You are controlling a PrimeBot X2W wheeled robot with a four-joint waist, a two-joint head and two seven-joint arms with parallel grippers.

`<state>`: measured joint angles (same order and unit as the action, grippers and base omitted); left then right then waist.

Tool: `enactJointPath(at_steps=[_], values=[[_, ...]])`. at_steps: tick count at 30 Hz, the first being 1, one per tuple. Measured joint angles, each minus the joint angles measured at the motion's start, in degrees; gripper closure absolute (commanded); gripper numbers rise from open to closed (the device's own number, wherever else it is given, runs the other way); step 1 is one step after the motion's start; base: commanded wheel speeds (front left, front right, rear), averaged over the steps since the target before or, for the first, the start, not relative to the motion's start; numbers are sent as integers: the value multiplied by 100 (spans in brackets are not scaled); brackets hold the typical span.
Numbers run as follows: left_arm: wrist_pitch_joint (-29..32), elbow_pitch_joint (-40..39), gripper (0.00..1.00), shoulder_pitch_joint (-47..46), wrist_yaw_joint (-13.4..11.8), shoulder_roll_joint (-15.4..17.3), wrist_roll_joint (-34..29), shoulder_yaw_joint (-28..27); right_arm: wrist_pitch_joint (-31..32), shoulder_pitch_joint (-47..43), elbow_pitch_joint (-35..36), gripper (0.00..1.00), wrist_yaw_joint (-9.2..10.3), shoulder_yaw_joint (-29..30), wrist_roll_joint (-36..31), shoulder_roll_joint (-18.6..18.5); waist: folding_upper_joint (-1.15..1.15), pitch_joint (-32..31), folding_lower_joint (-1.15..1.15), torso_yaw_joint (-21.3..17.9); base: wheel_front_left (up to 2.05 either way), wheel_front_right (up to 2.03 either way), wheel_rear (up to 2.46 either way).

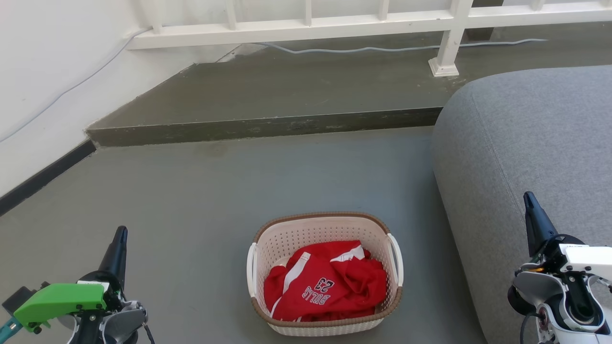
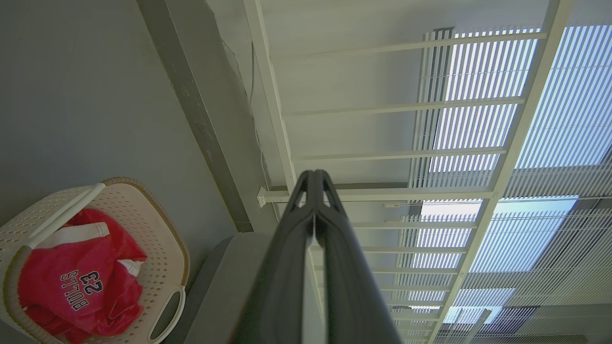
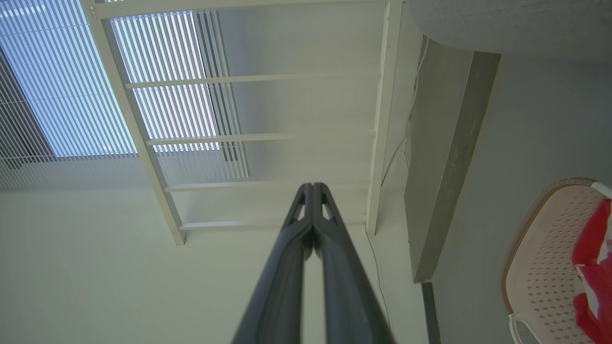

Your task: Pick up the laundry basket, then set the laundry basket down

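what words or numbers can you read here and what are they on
"BULLS": printed on the red jersey that lies crumpled in the laundry basket; it reads upside down in the head view.
"23": on the same jersey, right next to the word, also upside down in the head view.
I can read no other text, label or sign.

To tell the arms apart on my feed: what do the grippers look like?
The left gripper has long tapering black jaws and a bright green cover. The right gripper has the same jaws, a white housing, small orange mark and black cable.
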<state>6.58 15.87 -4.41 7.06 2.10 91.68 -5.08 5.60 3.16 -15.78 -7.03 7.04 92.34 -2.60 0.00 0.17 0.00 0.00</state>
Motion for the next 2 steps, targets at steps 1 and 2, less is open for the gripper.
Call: enactJointPath(at_steps=[1, 2], values=[[0, 0, 100, 0, 0, 0, 0, 0, 0, 0, 0, 100, 0, 0, 0, 0, 0, 0, 0, 0, 0, 0, 0], [0, 0, 100, 0, 0, 0, 0, 0, 0, 0, 0, 100, 0, 0, 0, 0, 0, 0, 0, 0, 0, 0, 0]])
